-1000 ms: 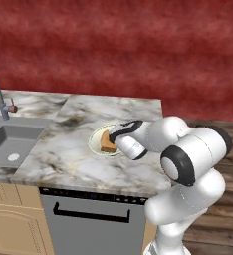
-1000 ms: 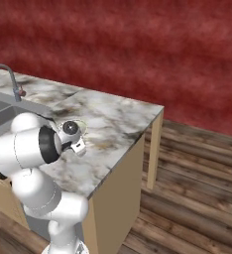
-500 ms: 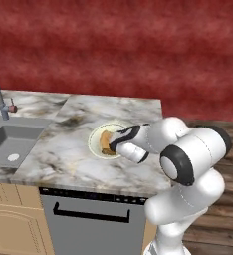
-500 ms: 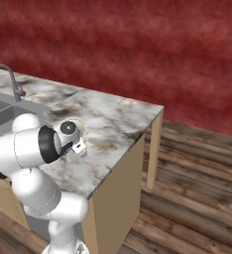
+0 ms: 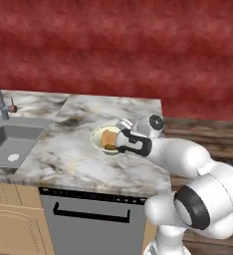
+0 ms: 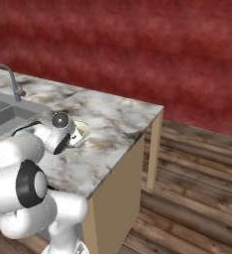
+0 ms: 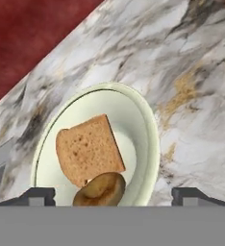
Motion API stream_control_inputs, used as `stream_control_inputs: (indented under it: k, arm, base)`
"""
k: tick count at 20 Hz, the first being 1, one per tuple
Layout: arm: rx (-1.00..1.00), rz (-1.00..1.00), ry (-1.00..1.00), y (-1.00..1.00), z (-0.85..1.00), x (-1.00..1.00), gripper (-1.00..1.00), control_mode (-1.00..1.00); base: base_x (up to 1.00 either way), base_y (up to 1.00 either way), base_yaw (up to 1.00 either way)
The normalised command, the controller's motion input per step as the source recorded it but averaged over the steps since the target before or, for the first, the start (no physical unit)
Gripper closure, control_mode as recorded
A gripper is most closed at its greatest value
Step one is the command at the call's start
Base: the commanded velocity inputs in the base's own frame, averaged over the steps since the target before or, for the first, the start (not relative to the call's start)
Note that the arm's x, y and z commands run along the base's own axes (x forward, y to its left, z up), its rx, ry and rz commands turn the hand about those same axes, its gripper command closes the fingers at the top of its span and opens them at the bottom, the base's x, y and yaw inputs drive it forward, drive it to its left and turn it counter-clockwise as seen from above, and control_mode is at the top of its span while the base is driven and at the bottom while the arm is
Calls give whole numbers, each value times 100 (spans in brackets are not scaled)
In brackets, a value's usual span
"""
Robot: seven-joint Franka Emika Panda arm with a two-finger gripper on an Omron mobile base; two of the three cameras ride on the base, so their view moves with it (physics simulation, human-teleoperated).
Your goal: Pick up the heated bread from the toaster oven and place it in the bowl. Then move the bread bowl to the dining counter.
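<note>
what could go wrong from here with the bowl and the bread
1. The open pincer sits low at the bowl, its tips astride the near rim; a careless retreat may nudge or tip the bowl.
2. The bread leans partly on a round brown bun, so a bump might slide it out.
3. The bowl stands well back from the dining counter front edge in the left base view; only a long push that way risks a fall.
</note>
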Motion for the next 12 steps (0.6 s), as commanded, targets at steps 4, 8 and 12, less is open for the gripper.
stream_control_inputs:
  k: [4,8,12]
  arm:
    - [2,0,-18,-14,99,-60,-100,-100]
    - [5,0,-22,-31,100,-94,-100,-100]
    - [5,0,-27,-50,99,-100,-100,-100]
  base:
    - [0,0,0]
    - [0,0,0]
    - [0,0,0]
